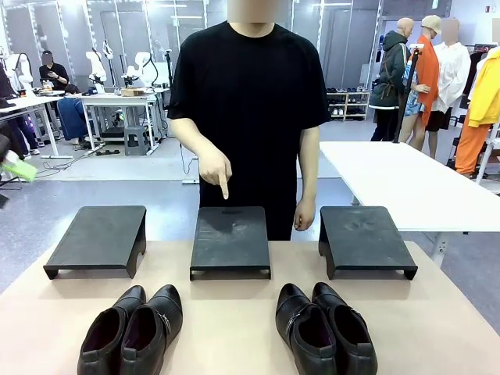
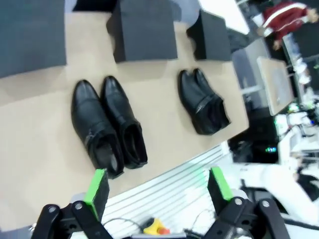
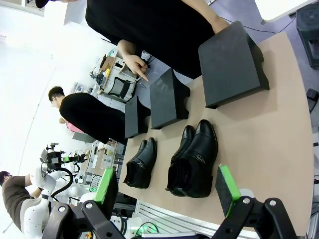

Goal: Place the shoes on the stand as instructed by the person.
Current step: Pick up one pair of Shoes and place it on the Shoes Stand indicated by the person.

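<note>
Two pairs of glossy black shoes lie on the tan table's near half, a left pair (image 1: 133,332) and a right pair (image 1: 324,328), toes toward the stands. Behind them stand three black stands: left (image 1: 98,238), middle (image 1: 230,241), right (image 1: 363,238). The person in a black T-shirt points a finger (image 1: 216,170) down at the middle stand; the other hand (image 1: 305,212) hangs beside the right stand. My left gripper (image 2: 158,185) hovers open, high above the table's near edge, with the left pair (image 2: 107,127) beyond it. My right gripper (image 3: 167,188) is open on the near side of the right pair (image 3: 194,159).
A white table (image 1: 406,180) stands behind and to the right of the person. Clothed mannequins stand at the far right (image 1: 426,78) and other people sit at desks at the far left (image 1: 53,72). Bare tan tabletop (image 1: 226,328) lies between the two pairs.
</note>
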Motion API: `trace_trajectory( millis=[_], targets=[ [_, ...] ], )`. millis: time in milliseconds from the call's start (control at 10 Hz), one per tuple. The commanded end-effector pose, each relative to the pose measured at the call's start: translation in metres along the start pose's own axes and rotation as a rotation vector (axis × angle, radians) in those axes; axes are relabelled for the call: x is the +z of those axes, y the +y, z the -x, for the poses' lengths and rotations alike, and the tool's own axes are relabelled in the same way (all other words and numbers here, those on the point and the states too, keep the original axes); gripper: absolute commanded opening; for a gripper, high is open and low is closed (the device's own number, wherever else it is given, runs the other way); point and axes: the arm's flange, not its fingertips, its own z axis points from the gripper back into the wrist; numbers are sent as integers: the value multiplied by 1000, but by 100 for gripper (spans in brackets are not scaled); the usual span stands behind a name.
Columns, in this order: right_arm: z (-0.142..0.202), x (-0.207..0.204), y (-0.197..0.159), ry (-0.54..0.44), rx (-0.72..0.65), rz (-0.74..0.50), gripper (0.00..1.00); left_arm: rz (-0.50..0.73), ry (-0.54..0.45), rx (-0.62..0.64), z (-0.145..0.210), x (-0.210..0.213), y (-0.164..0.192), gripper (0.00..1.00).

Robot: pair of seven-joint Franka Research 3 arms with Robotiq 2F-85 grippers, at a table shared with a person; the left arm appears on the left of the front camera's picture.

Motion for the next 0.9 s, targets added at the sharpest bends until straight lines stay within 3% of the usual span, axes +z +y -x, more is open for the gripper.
trace_trajectory(
  millis=[0,200,400,800],
  targets=[
    [-1,1,1,-5,13,-10,100,-130,122,-16,2,-37,-20,100],
    [-1,1,1,-5,13,-10,100,-191,206,-12,17,-74,-40,100],
    [-1,1,1,-5,13,-10,100,-283,221,36,31,-117,-46,100],
    [-1,1,1,-5,13,-10,100,-358,267,84,53,-181,-37,100]
  ],
)
